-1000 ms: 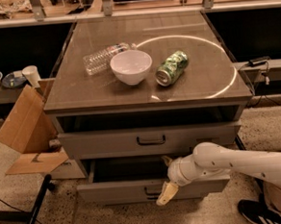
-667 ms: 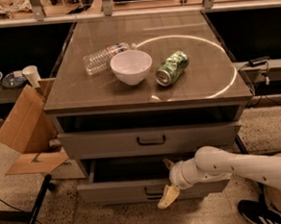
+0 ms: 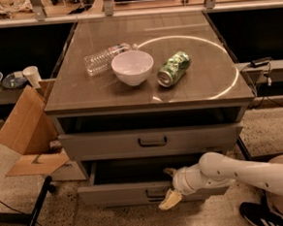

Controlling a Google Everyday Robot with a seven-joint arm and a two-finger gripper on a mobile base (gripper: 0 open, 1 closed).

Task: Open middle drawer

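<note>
At the left the cardboard box (image 3: 23, 128) lies where it lay a second ago, and on the cabinet top the plastic bottle (image 3: 101, 59), white bowl (image 3: 132, 67) and green can (image 3: 173, 69) have not stirred; the change sits lower down, and it is small; the middle drawer (image 3: 113, 194), the lower of the two fronts in view, stands pulled out beyond the drawer above it (image 3: 100, 146), with a dark strip of its inside showing behind the front; if it has come further out over the last second, it is only by a shade; the gripper (image 3: 171, 190) has sunk a little toward the lower edge of that front, just right of the small dark handle (image 3: 156, 194), and it is still mostly spread, though whether it is closing I cannot tell; the white arm (image 3: 233, 169) reaches in from the right, hardly shifted; I judge the opening partly done and the pull slowing or nearing its end; the drawer itself is wide and grey, its front flat and of middling height, the rectangular pull at its centre, the visible inside in shadow with no contents that I can make out.
</note>
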